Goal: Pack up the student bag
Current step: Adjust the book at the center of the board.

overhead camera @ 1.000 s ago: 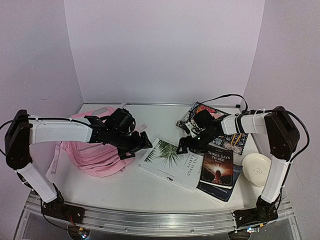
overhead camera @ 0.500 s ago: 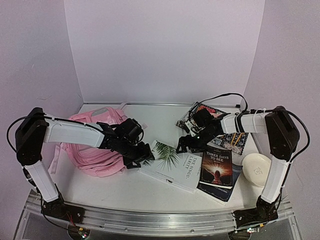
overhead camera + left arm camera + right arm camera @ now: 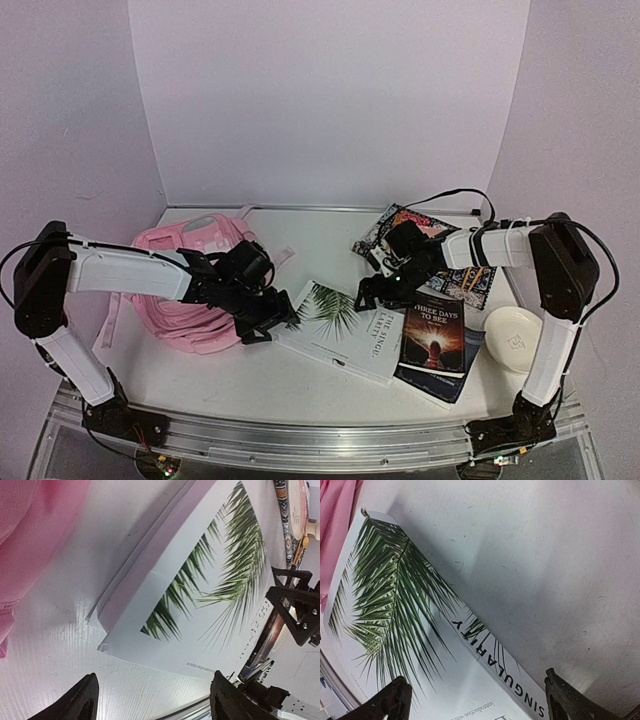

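The pale-pink student bag (image 3: 185, 285) lies slumped at the left of the table; its fabric shows in the left wrist view (image 3: 30, 535) and at the right wrist view's top left (image 3: 332, 525). A white book with a palm-leaf cover (image 3: 345, 325) lies in the middle, also in both wrist views (image 3: 210, 605) (image 3: 405, 630). My left gripper (image 3: 272, 318) is open and empty, low over the book's left corner beside the bag. My right gripper (image 3: 378, 290) is open and empty over the book's far right edge. The bag's opening is hidden.
A dark book "Three Days to See" (image 3: 437, 335) lies on another book right of the white one. A patterned pouch (image 3: 425, 250) lies at the back right. A white oval case (image 3: 512, 338) sits at the right edge. A pink strap (image 3: 108, 320) trails left.
My left gripper moved only a little and is still at the white book's left corner. My right gripper barely moved.
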Robot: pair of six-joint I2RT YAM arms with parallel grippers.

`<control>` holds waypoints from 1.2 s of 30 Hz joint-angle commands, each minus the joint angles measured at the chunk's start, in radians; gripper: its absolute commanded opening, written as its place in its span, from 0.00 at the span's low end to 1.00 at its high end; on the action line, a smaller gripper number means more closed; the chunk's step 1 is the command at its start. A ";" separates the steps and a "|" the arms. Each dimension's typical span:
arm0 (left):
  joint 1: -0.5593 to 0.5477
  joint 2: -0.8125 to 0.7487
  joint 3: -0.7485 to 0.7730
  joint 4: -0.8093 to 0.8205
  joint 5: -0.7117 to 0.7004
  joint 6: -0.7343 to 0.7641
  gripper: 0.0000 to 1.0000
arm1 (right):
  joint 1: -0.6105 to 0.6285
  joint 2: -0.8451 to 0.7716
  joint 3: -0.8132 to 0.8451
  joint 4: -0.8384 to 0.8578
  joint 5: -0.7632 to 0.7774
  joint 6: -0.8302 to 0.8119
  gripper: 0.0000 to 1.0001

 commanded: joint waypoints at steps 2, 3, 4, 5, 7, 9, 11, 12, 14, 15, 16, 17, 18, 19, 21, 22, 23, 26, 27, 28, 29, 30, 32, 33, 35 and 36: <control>-0.021 0.088 0.069 0.007 0.031 0.019 0.75 | 0.001 -0.010 -0.005 -0.042 -0.002 -0.022 0.93; -0.022 0.111 0.088 0.009 0.031 0.026 0.74 | 0.002 -0.010 -0.005 -0.042 -0.002 -0.021 0.93; -0.022 0.134 0.110 0.015 0.028 0.033 0.72 | 0.001 -0.009 -0.006 -0.042 -0.003 -0.021 0.93; -0.022 0.151 0.131 0.017 0.016 0.041 0.69 | 0.002 -0.010 -0.007 -0.042 -0.005 -0.020 0.93; -0.019 0.178 0.160 0.021 -0.014 0.050 0.65 | 0.002 -0.013 -0.010 -0.041 -0.008 -0.019 0.93; -0.003 0.196 0.187 0.021 -0.035 0.063 0.57 | 0.003 -0.021 -0.015 -0.040 -0.010 -0.016 0.93; 0.024 0.207 0.210 0.021 -0.058 0.084 0.45 | 0.002 -0.030 -0.023 -0.036 -0.013 -0.013 0.93; 0.037 0.210 0.215 0.021 -0.061 0.090 0.41 | 0.002 -0.034 -0.025 -0.034 -0.018 -0.011 0.93; 0.078 0.222 0.230 0.020 -0.066 0.105 0.37 | 0.002 -0.037 -0.030 -0.028 -0.032 -0.005 0.92; 0.098 0.229 0.242 0.020 -0.071 0.116 0.37 | 0.002 -0.037 -0.033 -0.024 -0.041 -0.001 0.92; 0.115 0.236 0.256 0.019 -0.076 0.131 0.37 | 0.004 -0.038 -0.036 -0.018 -0.052 0.005 0.92; 0.130 0.249 0.273 0.019 -0.080 0.146 0.37 | 0.007 -0.039 -0.041 -0.009 -0.065 0.013 0.91; 0.142 0.263 0.291 0.017 -0.084 0.160 0.38 | 0.010 -0.040 -0.044 0.000 -0.075 0.020 0.91; 0.154 0.278 0.314 0.015 -0.083 0.176 0.39 | 0.012 -0.041 -0.048 0.009 -0.083 0.027 0.91; 0.167 0.313 0.363 0.011 -0.080 0.208 0.40 | 0.021 -0.041 -0.056 0.030 -0.106 0.050 0.91; 0.170 0.333 0.391 0.008 -0.086 0.227 0.41 | 0.026 -0.041 -0.059 0.043 -0.117 0.060 0.91; 0.171 0.349 0.412 0.008 -0.090 0.247 0.43 | 0.031 -0.043 -0.062 0.058 -0.133 0.076 0.91; 0.177 0.405 0.485 0.000 -0.087 0.288 0.46 | 0.049 -0.044 -0.073 0.117 -0.176 0.138 0.90; 0.180 0.421 0.509 -0.003 -0.085 0.299 0.47 | 0.056 -0.045 -0.077 0.137 -0.185 0.157 0.90; 0.182 0.430 0.530 -0.004 -0.086 0.311 0.48 | 0.064 -0.048 -0.081 0.151 -0.191 0.173 0.90; 0.183 0.438 0.550 -0.004 -0.087 0.323 0.49 | 0.071 -0.052 -0.085 0.164 -0.196 0.190 0.90; 0.185 0.447 0.570 -0.005 -0.089 0.336 0.50 | 0.076 -0.056 -0.089 0.179 -0.195 0.205 0.90; 0.187 0.452 0.608 -0.009 -0.100 0.362 0.52 | 0.080 -0.073 -0.103 0.196 -0.177 0.233 0.90; 0.187 0.446 0.618 -0.013 -0.105 0.373 0.53 | 0.081 -0.081 -0.110 0.199 -0.155 0.242 0.90; 0.187 0.418 0.624 -0.021 -0.122 0.389 0.56 | 0.081 -0.101 -0.124 0.201 -0.107 0.258 0.90; 0.187 0.395 0.616 -0.026 -0.135 0.392 0.58 | 0.080 -0.114 -0.131 0.201 -0.085 0.267 0.90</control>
